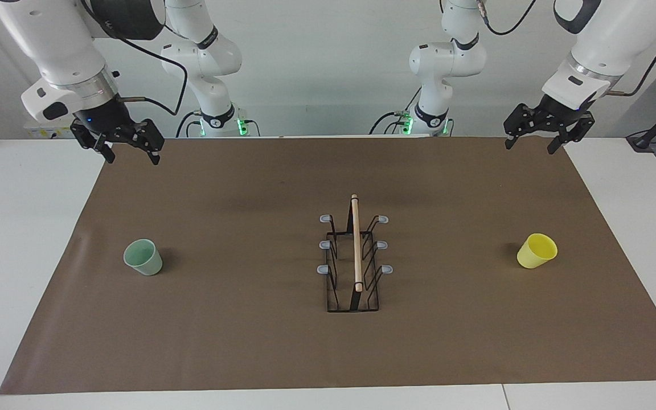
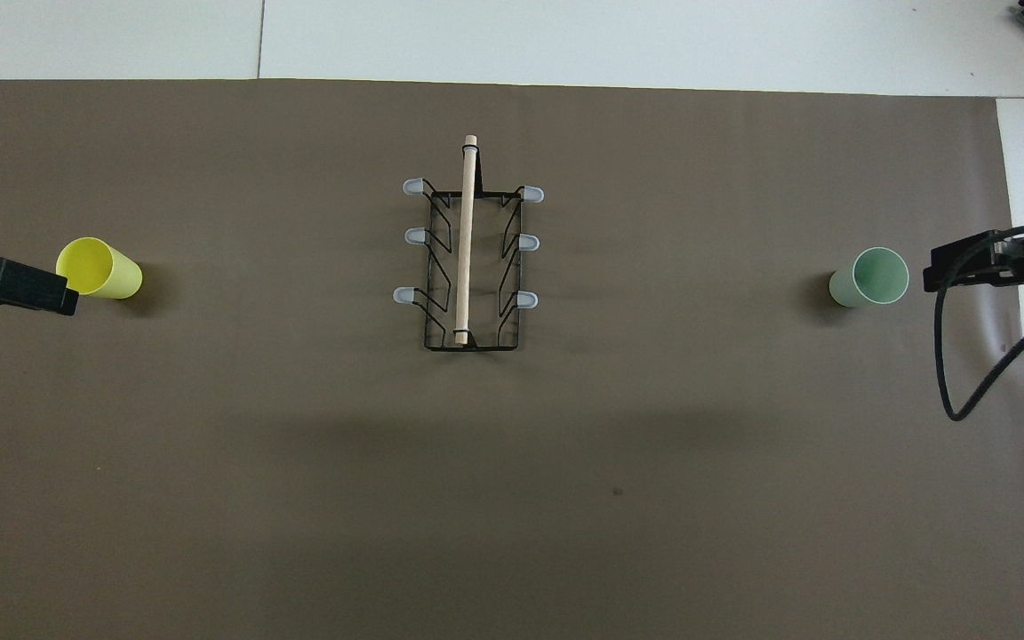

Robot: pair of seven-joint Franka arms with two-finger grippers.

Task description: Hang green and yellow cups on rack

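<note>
The rack (image 1: 356, 245) (image 2: 466, 249), black wire with a wooden rod on top and grey-tipped prongs, stands mid-mat with nothing on its prongs. The green cup (image 1: 143, 257) (image 2: 870, 277) stands mouth up toward the right arm's end of the table. The yellow cup (image 1: 537, 250) (image 2: 100, 268) stands mouth up toward the left arm's end. My right gripper (image 1: 133, 158) hangs open and empty above the mat's edge at its own end, well clear of the green cup. My left gripper (image 1: 530, 147) hangs open and empty above the mat's edge at its own end, apart from the yellow cup.
A brown mat (image 1: 248, 341) covers most of the white table (image 1: 20, 239). A black cable (image 2: 952, 373) loops down from the right arm beside the green cup. Black mounts sit at both table ends near the robots.
</note>
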